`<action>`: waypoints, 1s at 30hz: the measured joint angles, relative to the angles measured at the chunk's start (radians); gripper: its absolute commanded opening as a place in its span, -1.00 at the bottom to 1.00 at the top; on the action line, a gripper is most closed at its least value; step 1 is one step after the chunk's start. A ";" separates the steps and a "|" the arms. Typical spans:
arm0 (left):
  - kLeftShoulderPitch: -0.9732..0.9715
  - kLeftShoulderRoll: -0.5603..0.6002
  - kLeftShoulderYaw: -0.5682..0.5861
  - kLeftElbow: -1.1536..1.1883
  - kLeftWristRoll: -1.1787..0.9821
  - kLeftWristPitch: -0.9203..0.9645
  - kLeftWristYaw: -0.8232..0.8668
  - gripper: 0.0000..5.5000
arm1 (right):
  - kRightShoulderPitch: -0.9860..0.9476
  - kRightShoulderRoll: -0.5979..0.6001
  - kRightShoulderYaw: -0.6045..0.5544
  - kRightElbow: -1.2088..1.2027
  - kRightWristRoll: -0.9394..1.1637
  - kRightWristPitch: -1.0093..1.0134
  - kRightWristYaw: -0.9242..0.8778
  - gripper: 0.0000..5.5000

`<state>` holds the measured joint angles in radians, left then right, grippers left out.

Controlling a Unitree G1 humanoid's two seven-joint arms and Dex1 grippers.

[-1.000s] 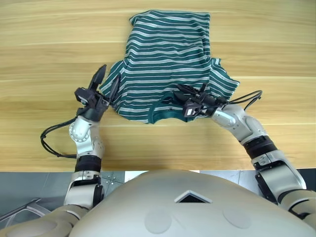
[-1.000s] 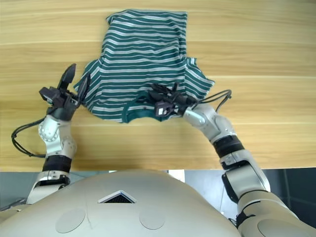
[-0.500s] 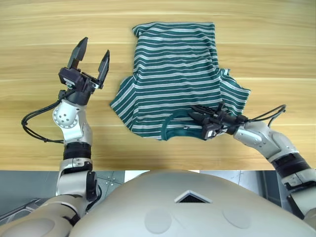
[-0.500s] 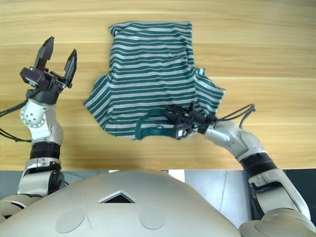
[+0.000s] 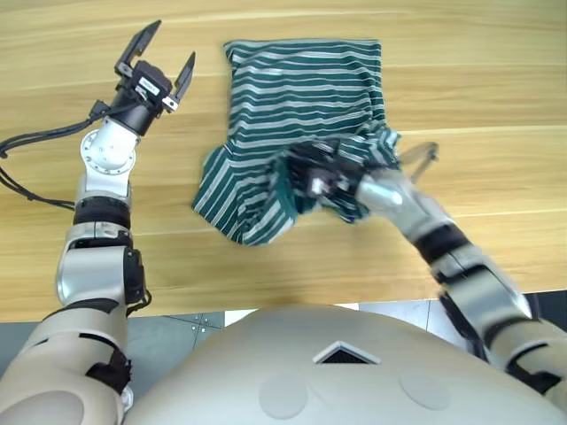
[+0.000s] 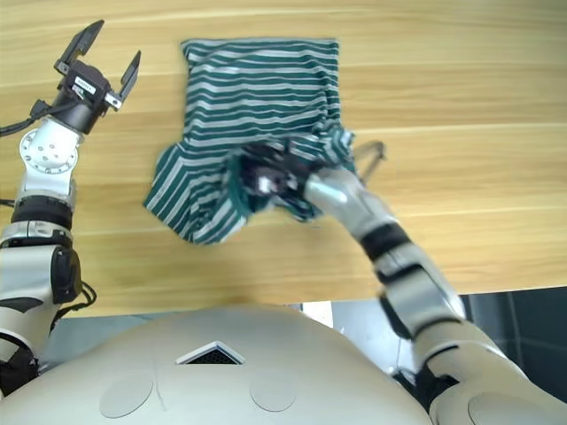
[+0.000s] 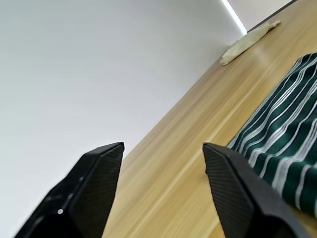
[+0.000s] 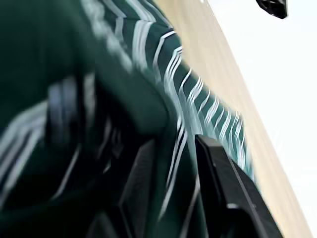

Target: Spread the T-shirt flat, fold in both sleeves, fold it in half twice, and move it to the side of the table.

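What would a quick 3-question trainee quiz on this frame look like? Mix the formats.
1. True or false: the left hand is open and holds nothing.
2. The right hand grips: A) nothing B) bunched fabric of the T-shirt C) a towel.
3. Fill in: the T-shirt lies on a ___ table.

Key: 1 true; 2 B; 3 wooden.
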<state>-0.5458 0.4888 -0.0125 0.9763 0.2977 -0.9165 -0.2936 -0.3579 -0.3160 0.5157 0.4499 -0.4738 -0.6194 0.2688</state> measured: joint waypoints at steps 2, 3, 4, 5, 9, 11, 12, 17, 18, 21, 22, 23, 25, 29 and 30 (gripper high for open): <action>-0.014 0.012 -0.019 0.038 0.021 -0.018 0.039 0.07 | 0.093 -0.149 -0.065 -0.155 0.004 -0.106 -0.035 -0.46; -0.013 0.015 -0.030 0.065 0.035 -0.022 0.059 0.07 | 0.109 -0.187 -0.059 -0.125 -0.069 -0.095 -0.062 -0.46; -0.015 0.010 -0.046 0.079 0.050 -0.030 0.075 0.07 | 0.110 -0.192 -0.028 -0.069 -0.159 -0.059 -0.092 -0.46; -0.024 -0.001 -0.059 0.088 0.058 -0.042 0.087 0.07 | 0.101 -0.170 0.014 -0.022 -0.236 -0.039 -0.123 -0.46; -0.057 -0.011 -0.099 0.126 0.092 -0.061 0.133 0.07 | 0.040 -0.129 0.080 0.022 -0.303 -0.069 -0.186 -0.46; -0.058 0.005 -0.101 0.135 0.092 -0.065 0.145 0.07 | 0.057 -0.151 0.074 0.016 -0.297 -0.083 -0.203 -0.46; -0.058 0.006 -0.106 0.140 0.092 -0.068 0.150 0.07 | 0.076 -0.170 0.062 0.000 -0.289 -0.089 -0.213 -0.46; -0.036 -0.004 -0.150 0.142 0.103 -0.106 0.148 0.07 | 0.143 -0.236 0.039 -0.058 -0.246 -0.100 -0.184 -0.46; -0.015 -0.004 -0.165 0.142 0.103 -0.108 0.142 0.07 | 0.154 -0.271 0.042 -0.064 -0.230 -0.113 -0.155 -0.46; 0.040 0.002 -0.182 0.123 0.109 -0.129 0.127 0.07 | 0.188 -0.369 0.011 -0.096 -0.193 -0.114 -0.113 -0.46; 0.053 0.006 -0.185 0.115 0.108 -0.132 0.125 0.07 | 0.203 -0.399 -0.003 -0.105 -0.173 -0.114 -0.098 -0.46; 0.073 0.012 -0.187 0.102 0.107 -0.139 0.121 0.07 | 0.223 -0.449 -0.021 -0.125 -0.145 -0.116 -0.070 -0.46; 0.107 0.023 -0.189 0.081 0.105 -0.146 0.112 0.07 | 0.252 -0.516 -0.054 -0.154 -0.104 -0.116 -0.024 -0.46; 0.145 0.046 -0.189 0.029 0.093 -0.150 0.102 0.07 | 0.276 -0.539 -0.088 -0.201 -0.074 -0.100 0.028 -0.46; 0.159 0.053 -0.189 0.011 0.092 -0.152 0.096 0.07 | 0.277 -0.540 -0.094 -0.210 -0.073 -0.097 0.039 -0.46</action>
<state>-0.3863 0.5417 -0.2013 0.9869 0.3893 -1.0686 -0.1973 -0.0808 -0.8555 0.4213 0.2401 -0.5468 -0.7165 0.3081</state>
